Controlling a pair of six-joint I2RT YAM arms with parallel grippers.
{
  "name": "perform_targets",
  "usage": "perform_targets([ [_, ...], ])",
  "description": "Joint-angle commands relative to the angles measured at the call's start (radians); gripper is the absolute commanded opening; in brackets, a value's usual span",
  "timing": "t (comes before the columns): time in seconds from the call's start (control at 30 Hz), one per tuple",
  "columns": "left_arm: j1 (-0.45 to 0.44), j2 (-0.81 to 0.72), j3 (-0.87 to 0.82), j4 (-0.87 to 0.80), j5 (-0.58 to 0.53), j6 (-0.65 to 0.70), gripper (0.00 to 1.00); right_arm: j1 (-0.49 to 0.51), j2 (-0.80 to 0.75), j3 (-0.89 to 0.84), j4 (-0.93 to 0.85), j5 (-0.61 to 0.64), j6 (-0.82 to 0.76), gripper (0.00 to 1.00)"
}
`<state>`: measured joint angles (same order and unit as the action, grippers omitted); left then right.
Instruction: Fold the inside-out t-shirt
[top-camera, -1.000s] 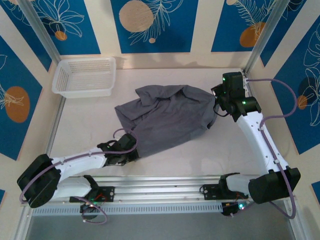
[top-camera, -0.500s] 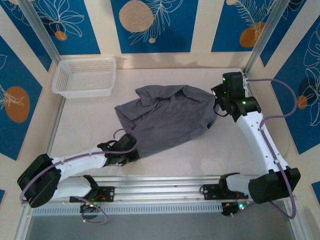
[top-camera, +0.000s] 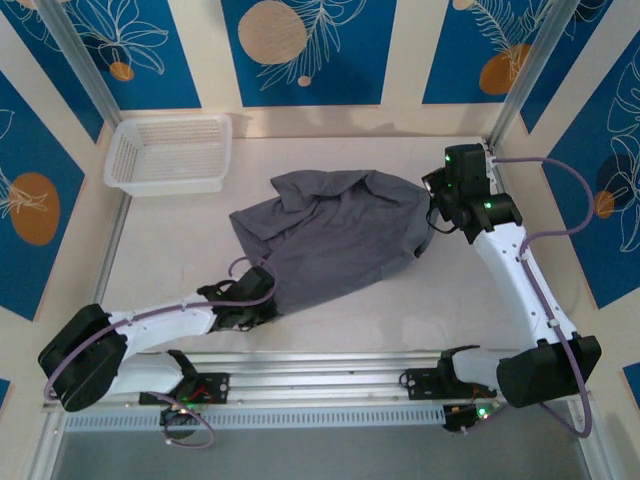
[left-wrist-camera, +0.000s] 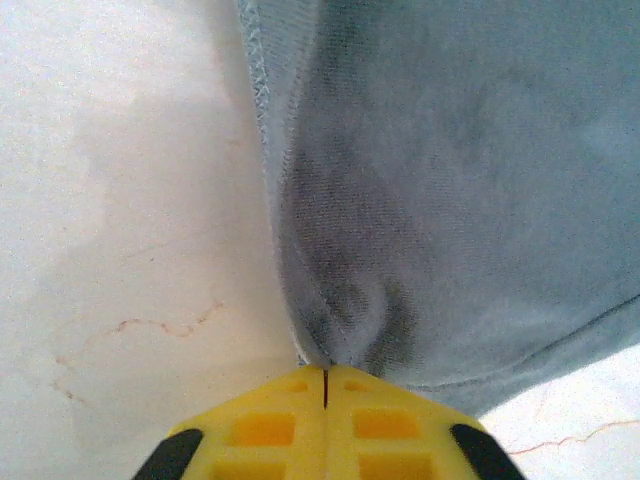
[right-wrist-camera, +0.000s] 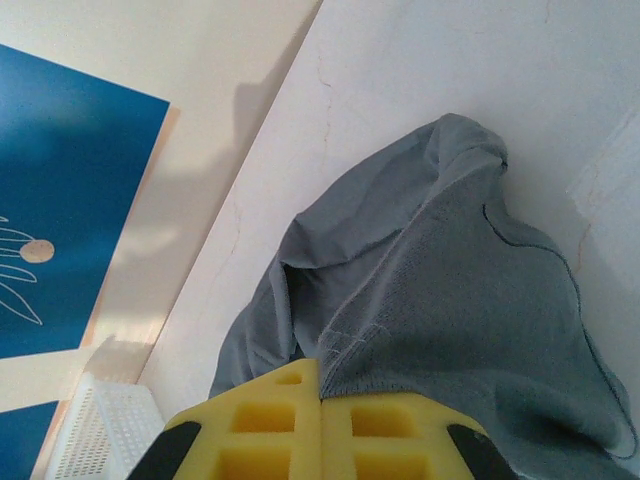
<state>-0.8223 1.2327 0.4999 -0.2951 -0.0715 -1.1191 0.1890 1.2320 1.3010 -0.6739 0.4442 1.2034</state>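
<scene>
The dark grey inside-out t-shirt (top-camera: 335, 235) lies spread and rumpled on the white table, its seams showing. My left gripper (top-camera: 268, 302) sits at the shirt's near-left corner. In the left wrist view its yellow jaws (left-wrist-camera: 325, 372) are shut, pinching a puckered bit of the shirt's hem (left-wrist-camera: 345, 320). My right gripper (top-camera: 432, 215) is at the shirt's far-right edge. In the right wrist view its yellow jaws (right-wrist-camera: 320, 385) are shut on the shirt's stitched edge (right-wrist-camera: 400, 310), with the cloth trailing away from them.
A white mesh basket (top-camera: 170, 152) stands at the table's back left corner. Bare tabletop (top-camera: 170, 250) lies left of the shirt. Metal frame posts stand at the back corners, and a rail (top-camera: 320, 365) runs along the near edge.
My left gripper's jaws have come shut on the shirt's near-left corner. The left arm's elbow has shifted slightly. The right arm and the shirt have not moved.
</scene>
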Motion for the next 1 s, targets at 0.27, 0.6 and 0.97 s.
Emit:
perform_targets([
  [0.27,0.082,-0.162,0.233,-0.25,-0.15,0.2,0.0,0.002,-0.036,0.109,0.003,0.014,-0.023,0.0],
  [0.6,0.443,-0.085,1.171,-0.371,-0.198,0.695,0.0,-0.109,0.001,0.653,0.13,0.131,0.014,0.0],
  [0.97,0.463,0.001,1.554,-0.169,-0.091,0.873,0.0,-0.117,-0.026,0.849,0.39,0.189,0.016,0.0],
])
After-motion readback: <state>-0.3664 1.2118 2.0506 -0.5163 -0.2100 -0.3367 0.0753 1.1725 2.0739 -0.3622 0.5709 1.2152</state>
